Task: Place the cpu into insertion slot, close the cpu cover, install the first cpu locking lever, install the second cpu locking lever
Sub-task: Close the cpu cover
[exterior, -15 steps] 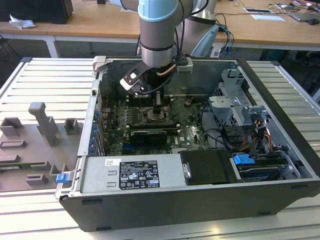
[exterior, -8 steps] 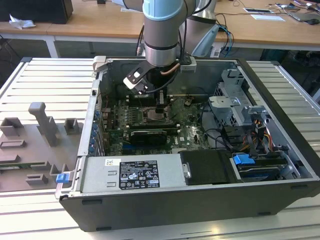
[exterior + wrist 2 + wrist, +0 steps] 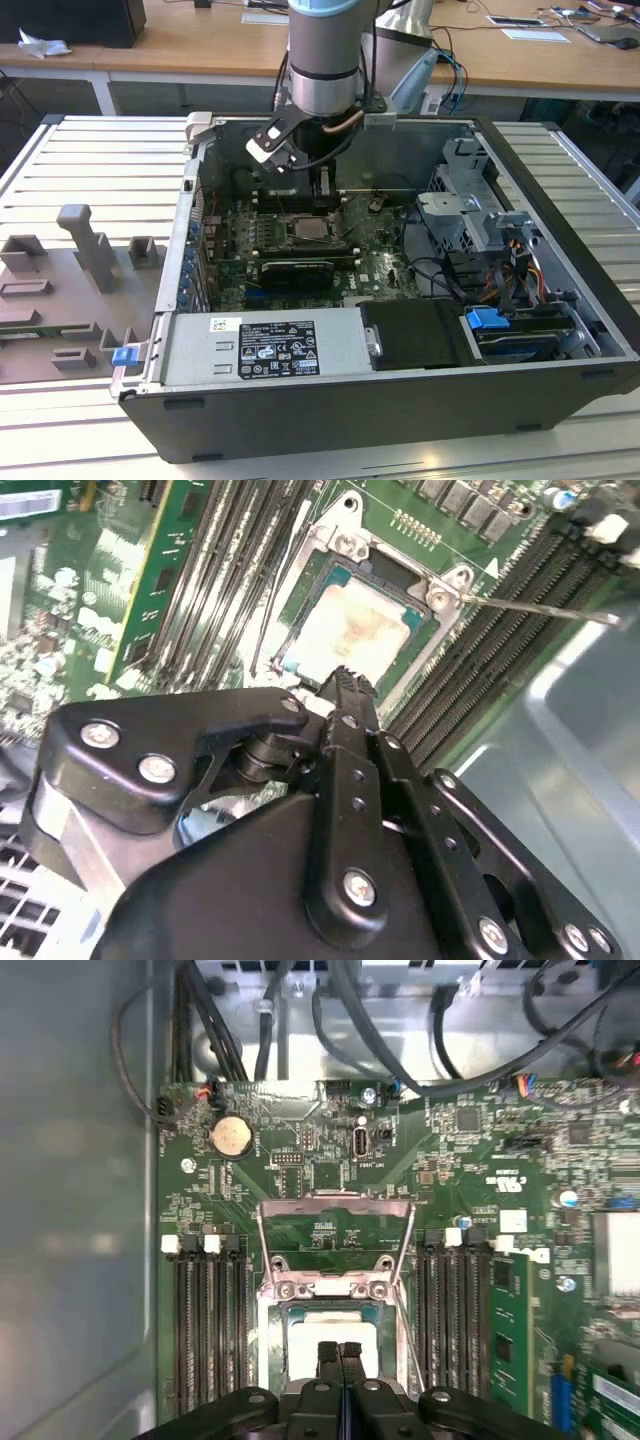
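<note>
With the cpu [image 3: 330, 1326] seated in the insertion slot [image 3: 318, 232] and the cpu cover [image 3: 335, 1203] raised open, the empty gripper [image 3: 322, 192], fingers together at the slot's twelve o'clock in the exterior view, should probably press the cover's free edge squarely.

No legible text, only unreadable fine print on the black label [image 3: 276, 350] of the power supply [image 3: 338, 338]

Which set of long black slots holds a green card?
The bank away from the grey case wall: a green card stands in it; the wall-side bank is empty.
</note>
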You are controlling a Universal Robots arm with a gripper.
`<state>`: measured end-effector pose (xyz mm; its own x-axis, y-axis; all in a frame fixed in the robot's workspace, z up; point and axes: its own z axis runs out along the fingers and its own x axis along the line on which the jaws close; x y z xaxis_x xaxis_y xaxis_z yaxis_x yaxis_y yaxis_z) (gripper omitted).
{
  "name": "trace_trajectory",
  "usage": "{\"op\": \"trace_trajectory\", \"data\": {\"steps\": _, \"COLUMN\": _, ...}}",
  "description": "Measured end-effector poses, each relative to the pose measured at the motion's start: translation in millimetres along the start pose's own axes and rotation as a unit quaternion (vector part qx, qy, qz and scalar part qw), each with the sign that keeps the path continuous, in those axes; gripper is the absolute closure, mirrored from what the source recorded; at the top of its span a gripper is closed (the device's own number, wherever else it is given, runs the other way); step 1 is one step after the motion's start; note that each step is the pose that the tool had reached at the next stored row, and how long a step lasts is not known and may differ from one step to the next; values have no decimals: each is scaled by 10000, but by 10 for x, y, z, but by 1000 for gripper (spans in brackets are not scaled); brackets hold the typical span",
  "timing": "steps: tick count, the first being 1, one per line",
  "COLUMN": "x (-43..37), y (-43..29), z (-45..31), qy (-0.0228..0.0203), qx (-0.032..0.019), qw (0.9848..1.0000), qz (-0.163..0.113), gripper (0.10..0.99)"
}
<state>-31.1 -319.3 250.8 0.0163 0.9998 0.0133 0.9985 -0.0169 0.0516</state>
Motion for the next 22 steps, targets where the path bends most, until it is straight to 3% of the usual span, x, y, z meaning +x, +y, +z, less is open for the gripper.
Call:
{"op": "trace_trajectory", "data": {"steps": 1, "x": 1, "y": 4, "z": -85, "qy": -1, "qx": 1, "qw": 10000, "qz": 0, "gripper": 980}}
{"op": "trace_trajectory", "data": {"steps": 2, "x": 2, "y": 21, "z": -97, "qy": 1, "qx": 10, "qw": 10000, "qz": -1, "gripper": 980}}
{"op": "trace_trajectory", "data": {"steps": 5, "x": 3, "y": 158, "z": -104, "qy": -4, "qx": 109, "qw": 9999, "qz": 0, "gripper": 980}}
{"op": "trace_trajectory", "data": {"steps": 8, "x": 5, "y": 171, "z": -177, "qy": -2, "qx": 113, "qw": 9999, "qz": 1, "gripper": 980}}
{"op": "trace_trajectory", "data": {"steps": 14, "x": 5, "y": 192, "z": -174, "qy": -2, "qx": 113, "qw": 9999, "qz": -13, "gripper": 980}}
{"op": "trace_trajectory", "data": {"steps": 18, "x": 8, "y": 364, "z": -157, "qy": -2, "qx": 117, "qw": 9999, "qz": -38, "gripper": 980}}
{"op": "trace_trajectory", "data": {"steps": 22, "x": 10, "y": 439, "z": -146, "qy": 9, "qx": 119, "qw": 9995, "qz": -280, "gripper": 980}}
